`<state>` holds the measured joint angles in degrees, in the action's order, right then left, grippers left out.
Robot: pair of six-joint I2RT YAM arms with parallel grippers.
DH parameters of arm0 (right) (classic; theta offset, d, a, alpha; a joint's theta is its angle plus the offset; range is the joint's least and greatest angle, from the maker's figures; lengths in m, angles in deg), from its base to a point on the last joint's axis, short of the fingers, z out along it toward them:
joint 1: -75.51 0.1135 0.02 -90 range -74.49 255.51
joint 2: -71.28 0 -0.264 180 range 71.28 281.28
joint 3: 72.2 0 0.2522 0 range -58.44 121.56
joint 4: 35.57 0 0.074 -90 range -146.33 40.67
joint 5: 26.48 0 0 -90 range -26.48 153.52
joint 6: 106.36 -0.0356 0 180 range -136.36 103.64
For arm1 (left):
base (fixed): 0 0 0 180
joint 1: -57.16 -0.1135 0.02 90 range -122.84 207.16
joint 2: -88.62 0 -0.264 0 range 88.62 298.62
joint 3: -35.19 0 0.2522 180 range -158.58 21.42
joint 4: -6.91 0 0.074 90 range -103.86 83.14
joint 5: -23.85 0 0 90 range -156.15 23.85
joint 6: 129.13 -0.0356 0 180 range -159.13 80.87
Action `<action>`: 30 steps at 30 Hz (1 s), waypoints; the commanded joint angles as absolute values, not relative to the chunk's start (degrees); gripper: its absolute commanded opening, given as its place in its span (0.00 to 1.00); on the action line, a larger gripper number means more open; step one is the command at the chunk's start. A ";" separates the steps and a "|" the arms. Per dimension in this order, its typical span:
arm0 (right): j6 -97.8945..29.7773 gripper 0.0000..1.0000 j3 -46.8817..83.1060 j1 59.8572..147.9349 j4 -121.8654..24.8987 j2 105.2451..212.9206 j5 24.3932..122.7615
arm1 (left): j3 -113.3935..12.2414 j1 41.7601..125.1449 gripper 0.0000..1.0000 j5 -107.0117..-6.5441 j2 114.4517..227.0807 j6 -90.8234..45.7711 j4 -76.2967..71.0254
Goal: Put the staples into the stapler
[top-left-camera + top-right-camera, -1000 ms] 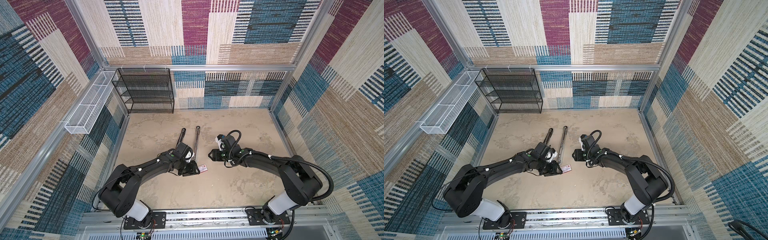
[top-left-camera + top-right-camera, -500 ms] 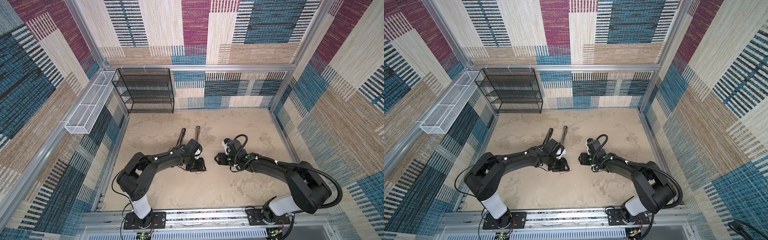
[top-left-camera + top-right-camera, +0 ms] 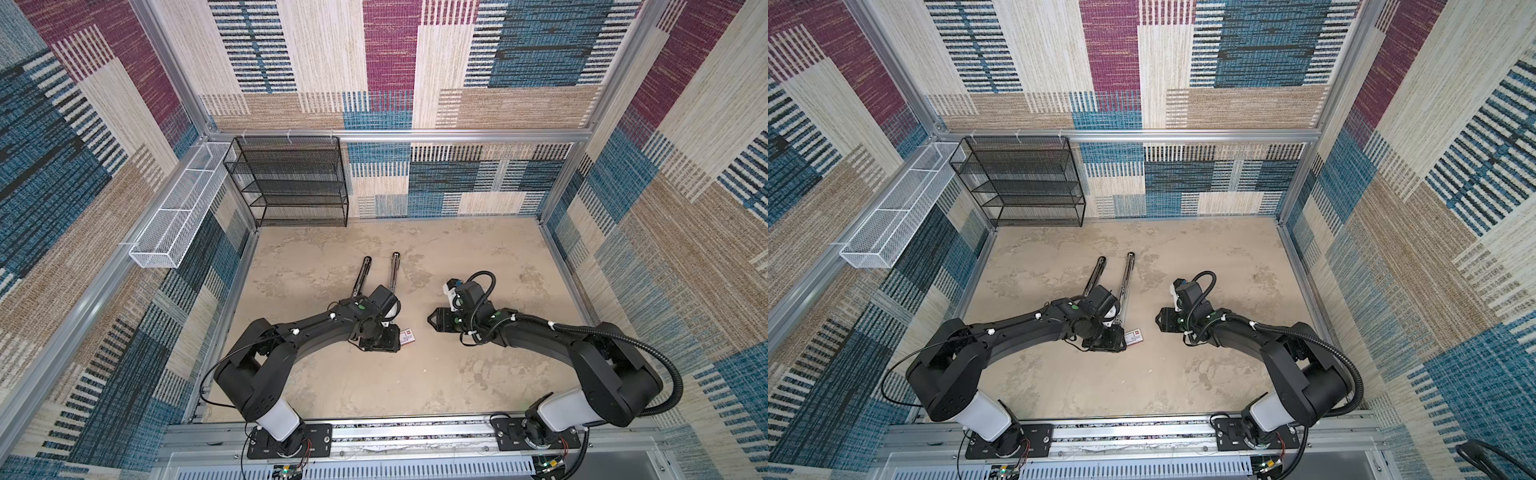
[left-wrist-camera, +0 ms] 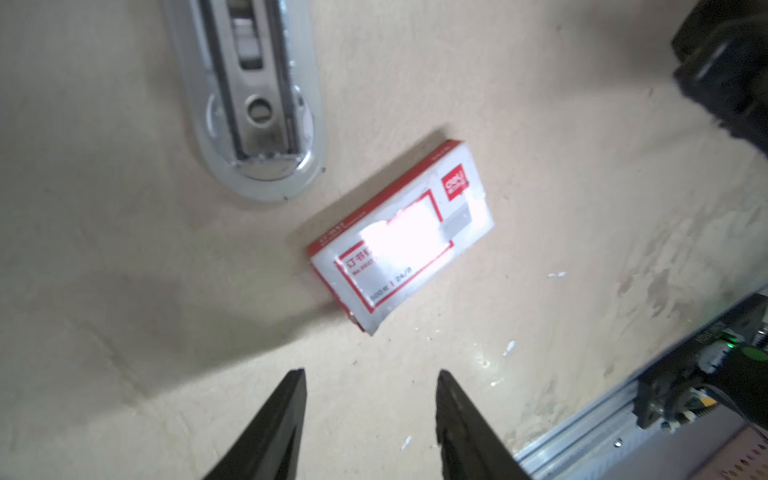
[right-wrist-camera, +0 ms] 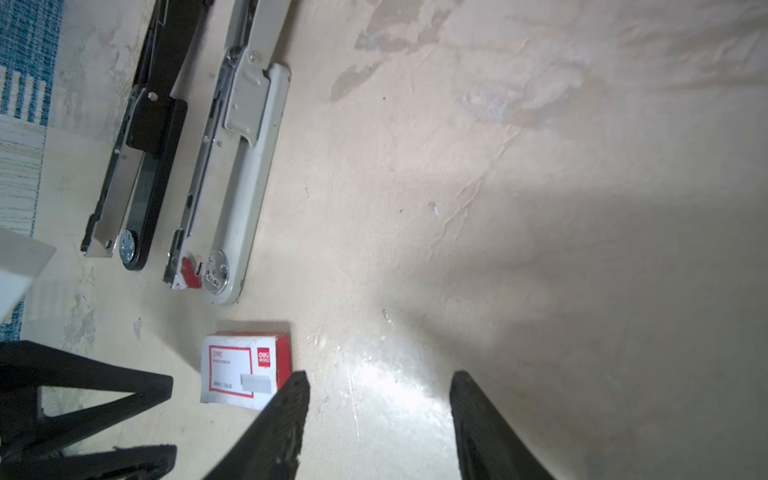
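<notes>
The staples' red-and-white box [image 4: 399, 237] lies shut and flat on the beige table [image 3: 415, 382]; it also shows in both top views [image 3: 408, 336] [image 3: 1135, 336]. No staple strips show. Two long staplers lie side by side behind it, a grey one [image 5: 237, 174] [image 3: 392, 272] and a black one [image 5: 141, 158] [image 3: 361, 274]. My left gripper [image 4: 370, 374] is open and empty, just short of the box and pointing at it. My right gripper [image 5: 380, 374] [image 3: 430, 322] is open and empty on the box's other side, a short gap away.
A black wire shelf [image 3: 291, 183] stands at the back left. A white mesh basket [image 3: 174, 212] hangs on the left wall. An aluminium rail [image 3: 374, 432] runs along the table's front edge. Small white flecks [image 4: 509, 347] lie near the box.
My left gripper's jaws have widened, and the box, half covered by it a moment ago, now lies free beside it. My right gripper has drawn back a little from the staplers.
</notes>
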<state>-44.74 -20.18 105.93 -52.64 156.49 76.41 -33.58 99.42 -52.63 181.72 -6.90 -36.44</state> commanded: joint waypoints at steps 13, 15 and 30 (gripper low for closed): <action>-43.38 0.58 -22.01 106.01 -52.74 153.42 74.52 | -43.79 100.01 0.43 -49.21 193.88 -11.11 -33.77; -43.21 0.58 -22.14 106.01 -52.80 153.56 74.17 | -44.72 100.27 0.41 -49.10 194.81 -11.53 -33.75; -42.90 0.56 -22.68 106.01 -53.20 154.72 75.21 | -47.24 100.36 0.16 -49.29 198.15 -11.45 -33.70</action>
